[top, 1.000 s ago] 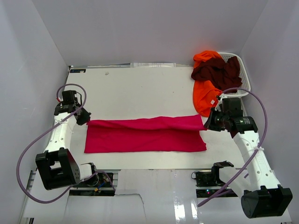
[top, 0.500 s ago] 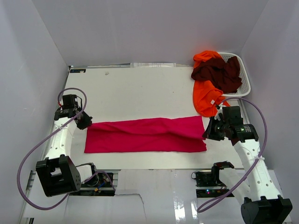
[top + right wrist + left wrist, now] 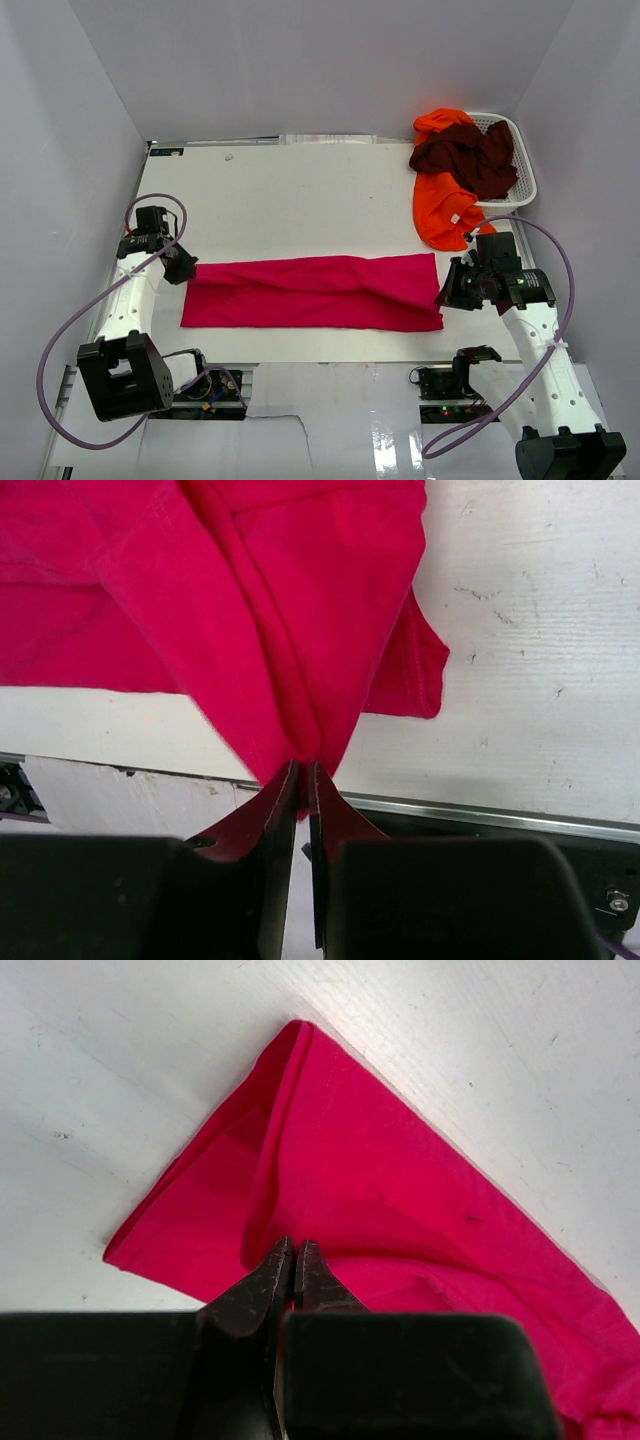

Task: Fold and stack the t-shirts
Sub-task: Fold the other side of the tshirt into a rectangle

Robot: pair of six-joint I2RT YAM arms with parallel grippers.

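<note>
Along the near edge of the surface (image 3: 300, 200), the crimson-red t-shirt (image 3: 312, 292) lies flat as a long, narrow band. Its long axis runs left to right, across the front of both arms. The left hand (image 3: 295, 1250) sits at the band's left end, its fingers clenched together on a raised ridge of the red cloth just inside the corner. The right hand (image 3: 303, 770) is at the opposite end, fingers pinched shut on a gathered tuck of the same shirt, close to the surface's front rim. Each arm therefore holds its own short end, with the whole length of the band between them. Judging from this, the next fold has to go across the long axis, one end carried over toward the other. Farther back on the right, well apart from the left hand, the orange t-shirt (image 3: 440, 210) spills from the white basket (image 3: 525, 185), with the maroon t-shirt (image 3: 465, 155) heaped over it.
</note>
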